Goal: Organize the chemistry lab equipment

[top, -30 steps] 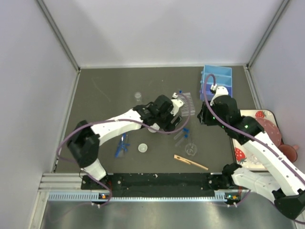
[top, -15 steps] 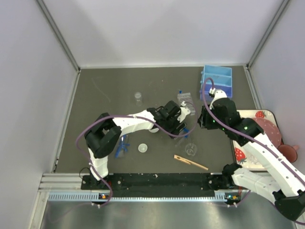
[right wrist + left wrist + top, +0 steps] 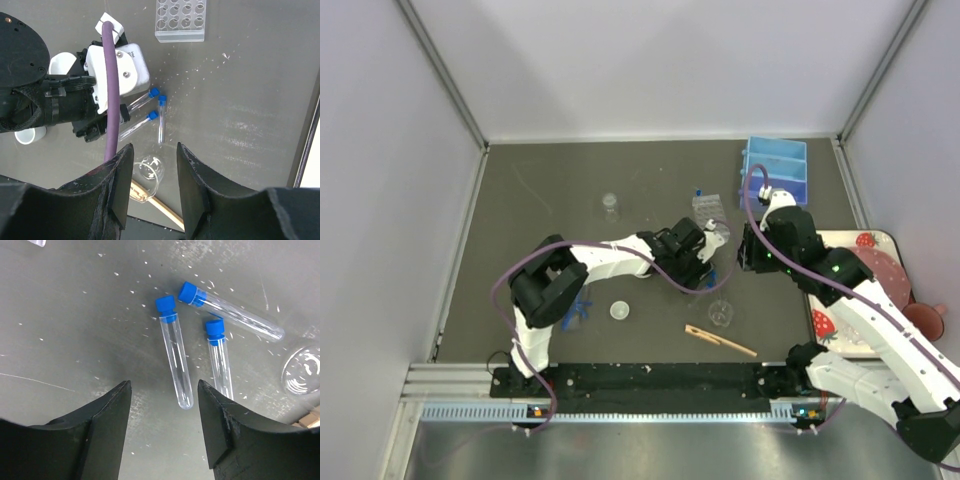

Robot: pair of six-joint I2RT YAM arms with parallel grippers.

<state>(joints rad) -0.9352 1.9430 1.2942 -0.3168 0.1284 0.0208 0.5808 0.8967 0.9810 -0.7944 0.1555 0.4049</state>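
Plainly the left claw (image 3: pixel 162 390) gapes wide, with three empty blue-capped tubes (image 3: pixel 175 360) lying on the bench (image 3: pixel 75 315) just ahead of its tips. Far ahead of the right claw (image 3: pixel 155 150), only partly open, the clear tube rack (image 3: pixel 181 20) stands empty.

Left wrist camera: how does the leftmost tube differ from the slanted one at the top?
The leftmost tube lies lengthwise, cap away, rounded end near the camera. The slanted tube lies crosswise, farther off, cap pointing left, beside the third tube. Both are clear, blue-capped, lying flat.
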